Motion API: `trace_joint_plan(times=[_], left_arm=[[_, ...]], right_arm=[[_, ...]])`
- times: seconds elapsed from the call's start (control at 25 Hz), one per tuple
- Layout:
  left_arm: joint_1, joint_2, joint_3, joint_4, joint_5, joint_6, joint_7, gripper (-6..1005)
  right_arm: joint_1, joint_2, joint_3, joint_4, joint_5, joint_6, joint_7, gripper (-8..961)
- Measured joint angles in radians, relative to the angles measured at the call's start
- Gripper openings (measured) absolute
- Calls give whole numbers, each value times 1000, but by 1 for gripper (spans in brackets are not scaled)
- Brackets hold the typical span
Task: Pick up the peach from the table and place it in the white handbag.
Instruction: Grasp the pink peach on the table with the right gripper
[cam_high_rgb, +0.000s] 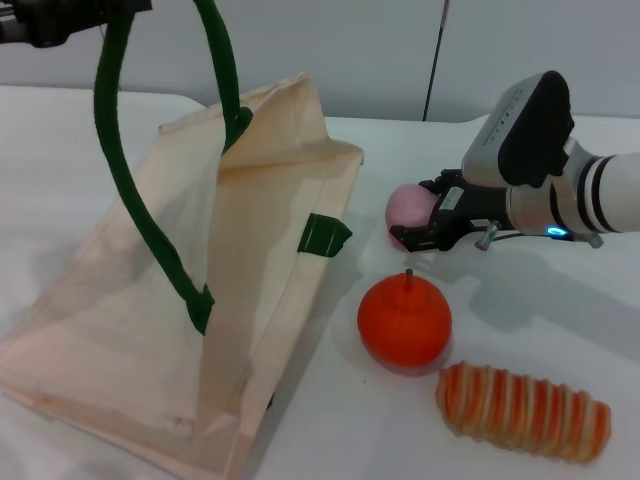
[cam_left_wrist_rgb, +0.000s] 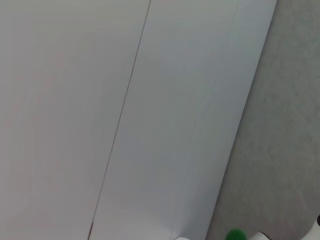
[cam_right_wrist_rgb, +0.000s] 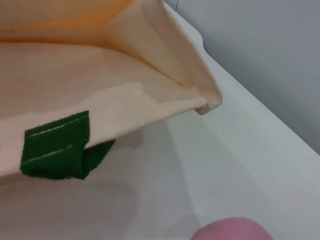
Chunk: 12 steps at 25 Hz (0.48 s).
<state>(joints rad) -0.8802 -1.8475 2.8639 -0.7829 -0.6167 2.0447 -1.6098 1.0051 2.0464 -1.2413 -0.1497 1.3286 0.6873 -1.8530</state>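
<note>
The pale-pink peach (cam_high_rgb: 405, 206) is on the white table just right of the white handbag (cam_high_rgb: 150, 330), and its top shows in the right wrist view (cam_right_wrist_rgb: 232, 230). My right gripper (cam_high_rgb: 420, 214) reaches in from the right, with its black fingers (cam_high_rgb: 437, 190) closed on either side of the peach. The handbag leans open with one dark green handle (cam_high_rgb: 130, 190) pulled up taut. My left gripper (cam_high_rgb: 60, 20) at the top left holds that handle up. The handbag's mouth edge and a green handle tab (cam_right_wrist_rgb: 55, 145) lie close ahead of the peach in the right wrist view.
A bright orange fruit (cam_high_rgb: 404, 318) sits in front of the peach, close to the right gripper. An orange-and-cream striped roll (cam_high_rgb: 522, 410) lies at the front right. The table's (cam_high_rgb: 560, 330) far edge meets a grey wall behind.
</note>
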Motion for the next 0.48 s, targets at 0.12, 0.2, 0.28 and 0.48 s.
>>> trace_joint_plan(times=[0.12, 0.2, 0.28, 0.48], left_arm=[[2, 1, 0, 0, 0, -1, 0, 144], [3, 2, 0, 1, 0, -1, 0, 144], [3, 2, 0, 1, 0, -2, 0, 144], [2, 4, 0, 1, 0, -2, -3, 145]], right_arm=[[0, 0, 0, -5, 0, 0, -1, 824], [-2, -1, -1, -7, 0, 0, -4, 803], [-3, -2, -5, -8, 0, 1, -5, 782], [-5, -3, -33, -11, 0, 2, -6, 736]])
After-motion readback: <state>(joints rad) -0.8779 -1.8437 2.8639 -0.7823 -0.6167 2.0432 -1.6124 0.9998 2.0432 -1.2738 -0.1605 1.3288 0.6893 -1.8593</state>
